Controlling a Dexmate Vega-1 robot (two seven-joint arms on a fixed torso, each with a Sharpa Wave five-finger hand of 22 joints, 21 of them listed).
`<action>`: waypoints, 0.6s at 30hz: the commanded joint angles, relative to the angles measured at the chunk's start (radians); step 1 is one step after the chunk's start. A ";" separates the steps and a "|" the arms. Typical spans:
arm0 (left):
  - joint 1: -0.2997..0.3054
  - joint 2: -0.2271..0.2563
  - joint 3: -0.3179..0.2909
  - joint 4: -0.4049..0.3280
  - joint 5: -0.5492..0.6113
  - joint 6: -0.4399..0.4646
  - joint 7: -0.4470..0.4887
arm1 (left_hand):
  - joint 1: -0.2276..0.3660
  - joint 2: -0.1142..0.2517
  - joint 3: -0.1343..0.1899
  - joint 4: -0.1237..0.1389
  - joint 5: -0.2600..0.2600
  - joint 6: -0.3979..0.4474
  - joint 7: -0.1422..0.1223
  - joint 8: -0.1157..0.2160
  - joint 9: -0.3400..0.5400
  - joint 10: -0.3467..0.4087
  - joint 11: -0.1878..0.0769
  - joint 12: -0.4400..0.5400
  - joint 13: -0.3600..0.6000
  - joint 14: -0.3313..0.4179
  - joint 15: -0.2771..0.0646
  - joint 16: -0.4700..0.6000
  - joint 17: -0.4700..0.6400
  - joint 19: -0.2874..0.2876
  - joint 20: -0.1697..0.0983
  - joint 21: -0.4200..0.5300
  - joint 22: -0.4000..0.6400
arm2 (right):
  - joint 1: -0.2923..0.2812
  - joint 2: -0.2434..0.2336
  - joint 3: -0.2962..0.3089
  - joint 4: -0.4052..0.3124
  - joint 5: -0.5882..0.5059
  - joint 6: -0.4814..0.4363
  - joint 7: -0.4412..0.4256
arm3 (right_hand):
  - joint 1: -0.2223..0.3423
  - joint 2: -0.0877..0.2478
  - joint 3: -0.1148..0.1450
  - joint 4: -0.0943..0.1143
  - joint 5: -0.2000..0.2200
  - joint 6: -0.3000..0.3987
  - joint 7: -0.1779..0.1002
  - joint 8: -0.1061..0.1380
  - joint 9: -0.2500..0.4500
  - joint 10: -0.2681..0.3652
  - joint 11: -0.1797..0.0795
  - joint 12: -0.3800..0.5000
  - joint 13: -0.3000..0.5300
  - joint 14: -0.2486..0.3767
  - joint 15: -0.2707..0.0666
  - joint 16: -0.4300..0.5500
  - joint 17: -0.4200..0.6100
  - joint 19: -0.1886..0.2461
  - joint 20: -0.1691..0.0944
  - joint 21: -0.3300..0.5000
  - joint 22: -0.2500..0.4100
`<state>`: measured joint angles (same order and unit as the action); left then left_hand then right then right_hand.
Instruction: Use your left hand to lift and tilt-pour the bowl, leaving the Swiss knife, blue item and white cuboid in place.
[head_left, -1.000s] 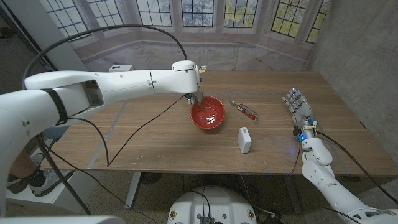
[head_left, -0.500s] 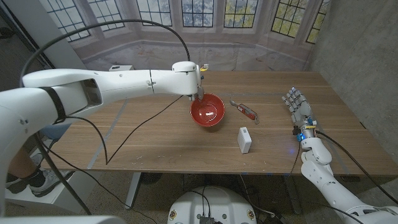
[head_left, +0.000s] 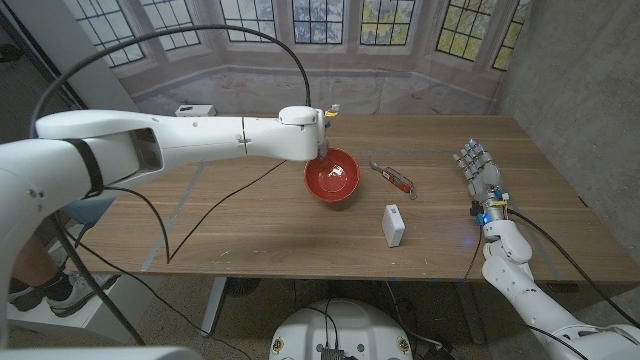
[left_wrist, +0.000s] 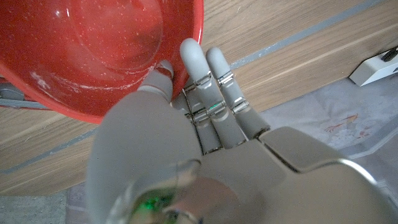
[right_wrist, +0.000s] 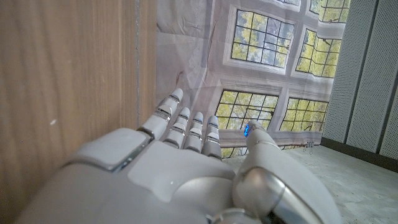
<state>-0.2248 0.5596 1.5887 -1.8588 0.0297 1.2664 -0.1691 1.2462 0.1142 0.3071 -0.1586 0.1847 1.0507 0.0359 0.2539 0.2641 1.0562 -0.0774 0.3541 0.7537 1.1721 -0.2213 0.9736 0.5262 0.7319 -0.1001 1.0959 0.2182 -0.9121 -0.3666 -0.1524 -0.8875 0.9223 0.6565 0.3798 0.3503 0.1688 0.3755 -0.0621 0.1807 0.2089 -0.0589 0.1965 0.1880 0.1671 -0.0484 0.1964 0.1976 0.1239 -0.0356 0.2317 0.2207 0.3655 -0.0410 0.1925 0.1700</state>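
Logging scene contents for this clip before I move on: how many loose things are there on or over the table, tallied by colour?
Red: 2, the red bowl held by the left hand, and the Swiss knife with its red handle.
White: 2, the white cuboid, and the white box at the back left edge.
Total: 4.
No blue item can be made out on the table.

There is one red bowl (head_left: 333, 178). There is one little knife (head_left: 393, 178). There is one white block (head_left: 393, 225). There are two robot hands.
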 joint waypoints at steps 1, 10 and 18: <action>0.012 0.005 0.028 -0.026 0.086 -0.008 0.031 | 0.008 -0.002 -0.004 -0.001 -0.001 0.021 0.010 -0.001 0.003 0.062 -0.047 -0.003 0.004 0.009 -0.006 0.012 0.007 0.001 -0.004 0.011 -0.002 | 0.006 0.013 0.007 0.026 0.010 0.007 0.012 | -0.003 0.004 0.003 -0.002 -0.003 0.008 -0.001 0.001 0.005 0.010 0.003 0.004 0.003 0.013 -0.032 0.006 0.003 0.010 -0.041 0.004 0.001; 0.035 0.008 0.038 -0.042 0.151 -0.011 0.056 | 0.009 -0.003 -0.007 -0.001 0.000 0.026 0.009 -0.004 0.006 0.069 -0.050 -0.006 0.011 0.010 -0.006 0.013 0.010 -0.001 -0.006 0.024 -0.007 | 0.009 0.018 0.012 0.039 0.016 0.009 0.022 | -0.003 0.003 0.004 -0.004 -0.003 0.009 0.000 0.002 0.005 0.011 0.003 0.004 0.003 0.013 -0.031 0.006 0.003 0.011 -0.041 0.004 0.001; 0.056 0.015 0.048 -0.054 0.216 -0.029 0.069 | 0.007 -0.004 -0.009 0.000 0.001 0.030 0.006 -0.007 0.008 0.074 -0.053 -0.009 0.015 0.012 -0.006 0.014 0.010 -0.001 -0.008 0.034 -0.011 | 0.006 0.023 0.018 0.042 0.023 0.012 0.027 | -0.004 0.003 0.003 -0.003 -0.003 0.009 0.001 0.001 0.005 0.011 0.004 0.004 0.003 0.014 -0.033 0.007 0.003 0.011 -0.041 0.004 0.001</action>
<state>-0.1944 0.5675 1.6233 -1.8960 0.1631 1.2543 -0.1220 1.2461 0.1142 0.2987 -0.1584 0.1847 1.0615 0.0358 0.2473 0.2674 1.0671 -0.0773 0.3462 0.7649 1.1797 -0.2246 0.9839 0.5356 0.7284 -0.1036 1.1234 0.2073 -0.9056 -0.3516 -0.1413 -0.8809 0.9364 0.6641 0.3987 0.3503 0.1688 0.3754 -0.0620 0.1807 0.2089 -0.0589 0.1965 0.1880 0.1721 -0.0435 0.1964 0.1976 0.1293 -0.0410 0.2317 0.2207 0.3654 -0.0411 0.1925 0.1699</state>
